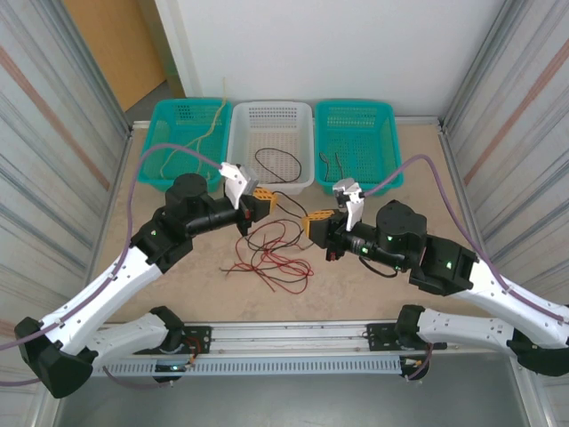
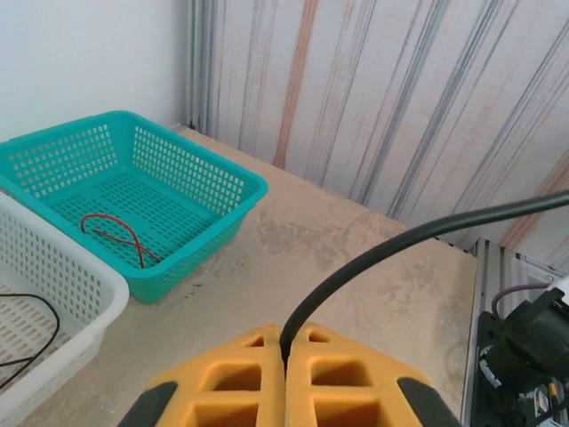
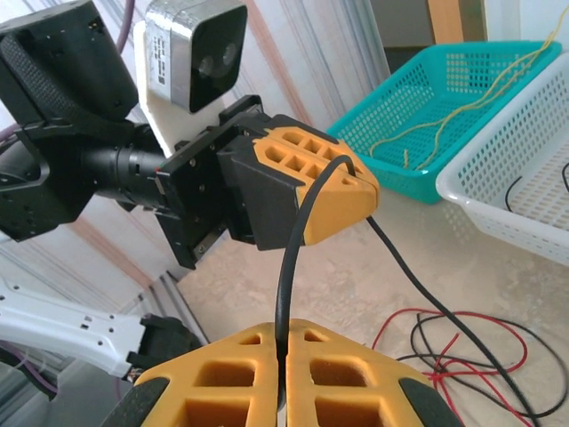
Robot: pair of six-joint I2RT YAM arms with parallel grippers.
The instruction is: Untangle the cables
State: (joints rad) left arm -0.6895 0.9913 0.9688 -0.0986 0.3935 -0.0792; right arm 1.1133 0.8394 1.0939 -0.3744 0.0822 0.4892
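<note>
Left gripper (image 1: 263, 197) clamped on black cable (image 3: 284, 276); right gripper (image 1: 316, 222) pinching same black cable, short span between them. Red-black tangle (image 1: 267, 253) on table (image 1: 356, 289) below, near white basket (image 1: 271, 133). Risk: pulling apart drags tangle and tightens knots, or thin cable slips from pads

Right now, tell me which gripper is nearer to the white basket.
Left. The left gripper sits just in front of the near rim of the white basket; the right gripper is farther off, toward the arm bases, beyond its right corner.
</note>
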